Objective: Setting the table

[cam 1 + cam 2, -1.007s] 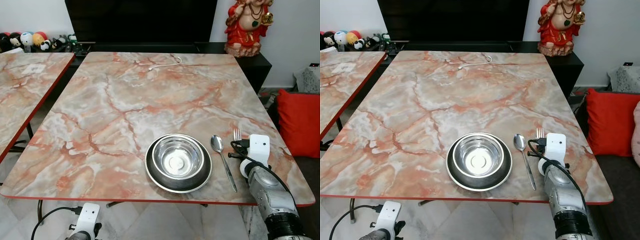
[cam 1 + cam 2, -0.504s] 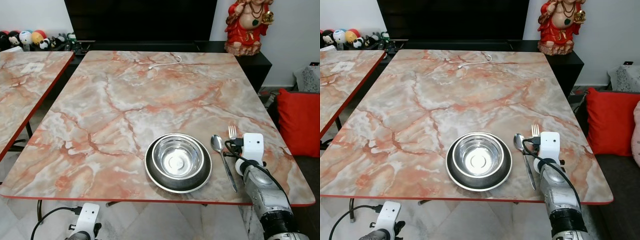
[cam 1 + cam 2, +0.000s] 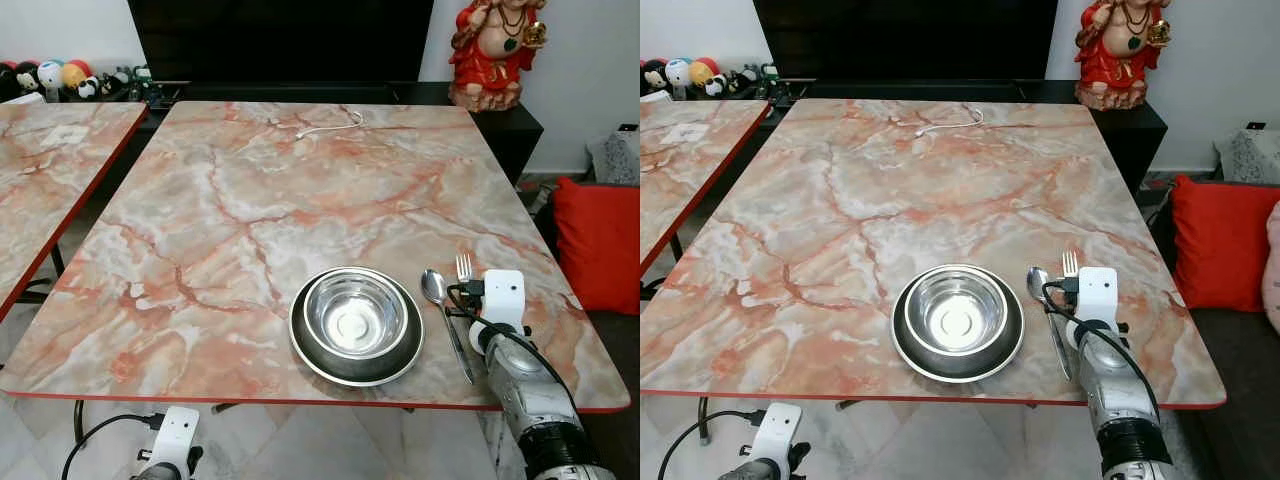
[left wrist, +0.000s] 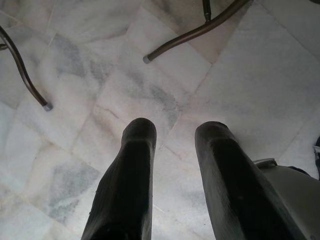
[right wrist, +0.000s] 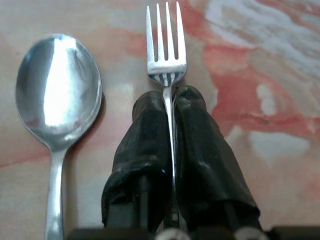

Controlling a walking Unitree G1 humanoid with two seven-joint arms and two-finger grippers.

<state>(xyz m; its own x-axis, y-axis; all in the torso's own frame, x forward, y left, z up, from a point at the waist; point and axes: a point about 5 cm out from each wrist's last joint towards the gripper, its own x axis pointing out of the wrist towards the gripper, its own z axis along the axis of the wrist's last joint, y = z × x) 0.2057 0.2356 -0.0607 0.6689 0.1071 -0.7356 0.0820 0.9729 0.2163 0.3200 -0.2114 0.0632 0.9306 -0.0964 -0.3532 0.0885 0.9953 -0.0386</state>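
While the right pincer squeezes the thin silver metal fork by its handle, the fork points away from the robot, just beside the shiny silver spoon on the marble worktop. The left pincer hangs part open.

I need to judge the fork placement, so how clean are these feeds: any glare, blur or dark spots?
Eye views: sharp, evenly lit, with only a mild shine inside the bowl. Right wrist view: fork crisp, a bright glare streak on the spoon, and the right hand reads clearly, shut on the fork's handle. Left wrist view: the left hand is dark and a little soft over well-lit floor tiles.
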